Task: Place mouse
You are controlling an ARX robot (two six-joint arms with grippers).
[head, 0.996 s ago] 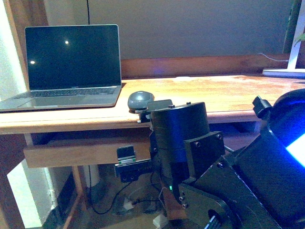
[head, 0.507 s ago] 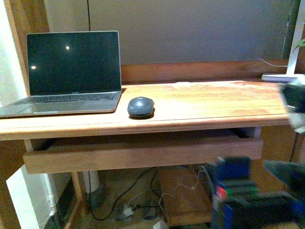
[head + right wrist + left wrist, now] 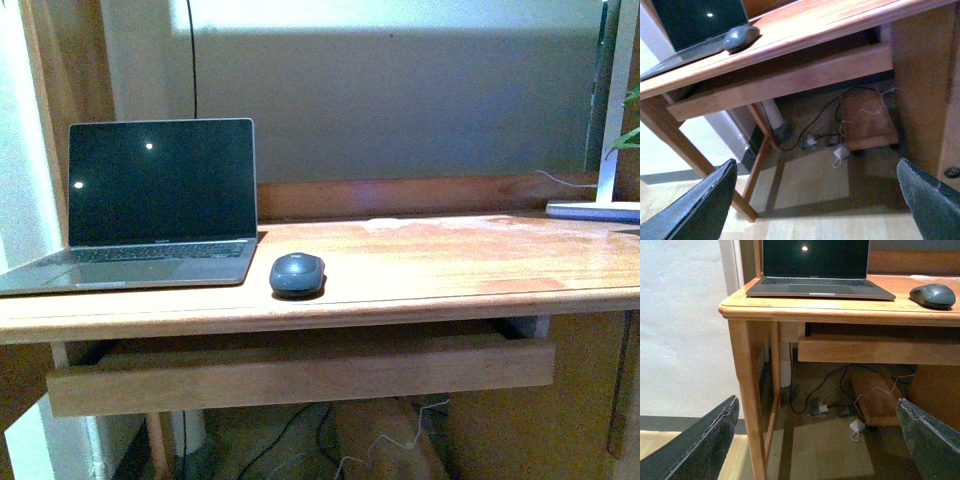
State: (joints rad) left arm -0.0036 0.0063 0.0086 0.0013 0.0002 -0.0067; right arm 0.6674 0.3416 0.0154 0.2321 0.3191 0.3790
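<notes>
The dark grey oval mouse (image 3: pixel 297 273) lies on the wooden desk (image 3: pixel 450 265), just right of the open laptop (image 3: pixel 160 200). It also shows in the left wrist view (image 3: pixel 932 295) and the right wrist view (image 3: pixel 741 38). Neither arm shows in the front view. My left gripper (image 3: pixel 817 440) is open and empty, low in front of the desk, over the floor. My right gripper (image 3: pixel 817 200) is open and empty, low below the desk's front edge.
A drawer front (image 3: pixel 300 375) runs under the desk top. Cables (image 3: pixel 830 400) and a wooden box (image 3: pixel 867 122) lie on the floor under the desk. A desk leg (image 3: pixel 747 390) stands near my left gripper. A white lamp base (image 3: pixel 595 210) sits at the desk's far right.
The right arm that filled the front view a second ago has dropped out of it. The camera view has shifted up. The mouse rests in the same spot by the laptop.
</notes>
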